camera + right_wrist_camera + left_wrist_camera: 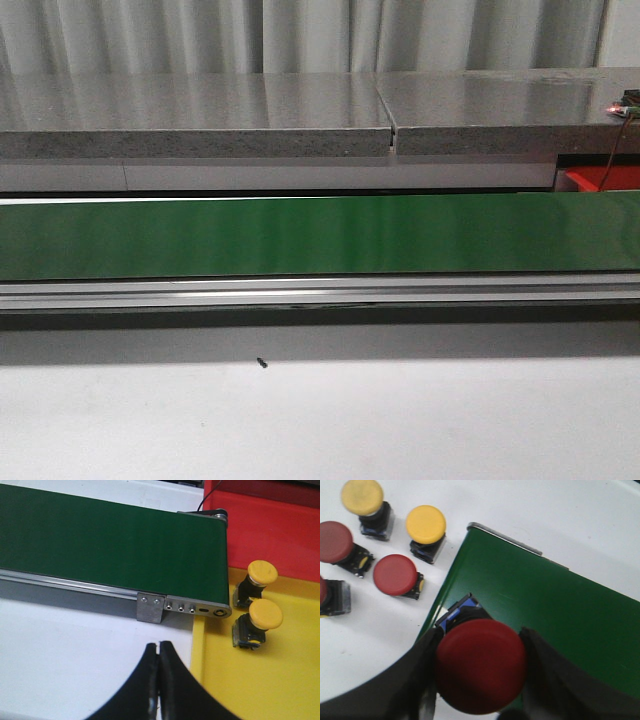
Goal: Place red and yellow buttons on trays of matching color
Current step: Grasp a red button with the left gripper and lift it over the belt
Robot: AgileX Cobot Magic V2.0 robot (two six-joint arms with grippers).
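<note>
1. Your left claw [479, 680] is gripping a red mushroom-head push button [481, 666] by its sides, and it is hanging right over the near corner of the green conveyor belt [555, 605]. If you are letting go this close to the corner, the button's blue-and-black base [462, 611] is likely landing half off the belt and tipping onto the white surface [370, 655].
2. The wide round cap is making the button top-heavy, so a tilted release is risking a rollover on the belt.
3. Beyond the claw on the white surface, two more red buttons [395, 575] and two yellow round-capped buttons [425, 525] are waiting, well apart from the held one; a third red one is showing only at the picture's edge.
4. The belt past the claw is lying bare, so you are having open room there; its metal end rail [505, 539] is marking the far limit.
5. Your right claw [159, 680] is shut on nothing, hovering over white surface just beside the yellow tray [260, 680].
6. Ahead of it, two yellow buttons [265, 615] are sitting in that tray close to the belt's end roller [200, 611], crowding the drop zone; the red tray [280, 530] lies beyond.
</note>
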